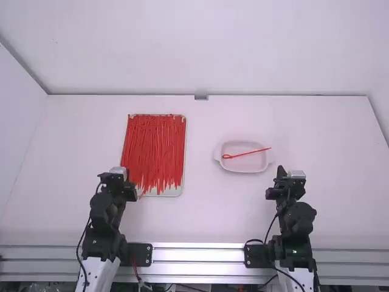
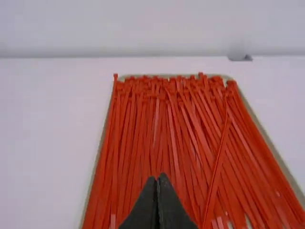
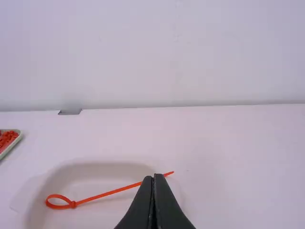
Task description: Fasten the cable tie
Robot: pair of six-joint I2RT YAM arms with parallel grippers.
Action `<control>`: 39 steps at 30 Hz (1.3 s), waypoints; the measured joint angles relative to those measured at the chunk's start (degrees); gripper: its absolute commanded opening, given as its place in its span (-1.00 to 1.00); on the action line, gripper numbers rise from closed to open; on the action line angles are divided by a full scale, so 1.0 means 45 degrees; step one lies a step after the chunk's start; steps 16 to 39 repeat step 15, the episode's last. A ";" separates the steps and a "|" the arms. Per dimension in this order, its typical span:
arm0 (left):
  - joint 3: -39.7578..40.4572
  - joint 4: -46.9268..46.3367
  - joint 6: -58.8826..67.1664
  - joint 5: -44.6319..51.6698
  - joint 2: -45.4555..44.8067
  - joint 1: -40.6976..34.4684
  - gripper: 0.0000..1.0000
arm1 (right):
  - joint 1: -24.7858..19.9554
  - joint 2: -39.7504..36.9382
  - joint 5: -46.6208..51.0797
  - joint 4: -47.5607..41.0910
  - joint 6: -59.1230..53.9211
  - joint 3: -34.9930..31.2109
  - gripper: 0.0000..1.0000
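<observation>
Cable tie: one red tie (image 1: pixel 246 152), its left end closed in a small loop, lies across the white dish (image 1: pixel 262 164) right of centre.
Loose ties: a red pile (image 1: pixel 155 152) fills the tray (image 1: pixel 185 159) on the left.
Left gripper (image 2: pixel 157 177): clenched on nothing, at the tray's near edge.
Right gripper (image 3: pixel 153 177): clenched, empty, just near of the dish.
Progress: this tie looks fastened and set down. Any further tie would come from the pile.
</observation>
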 measured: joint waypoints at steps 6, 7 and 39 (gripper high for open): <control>-0.0005 0.0005 0.0000 0.0000 -0.0748 -0.0005 -1.00 | 0.0000 0.0000 0.0019 0.0005 -0.0024 0.0000 -1.00; -0.0005 0.0005 0.0000 -0.0005 -0.0899 0.0000 -1.00 | 0.0000 0.0000 0.0029 0.0005 -0.0049 0.0000 -1.00; -0.0005 0.0005 0.0000 0.0000 -0.1894 -0.0005 -1.00 | 0.0000 0.0000 0.0039 0.0005 -0.0053 0.0005 -1.00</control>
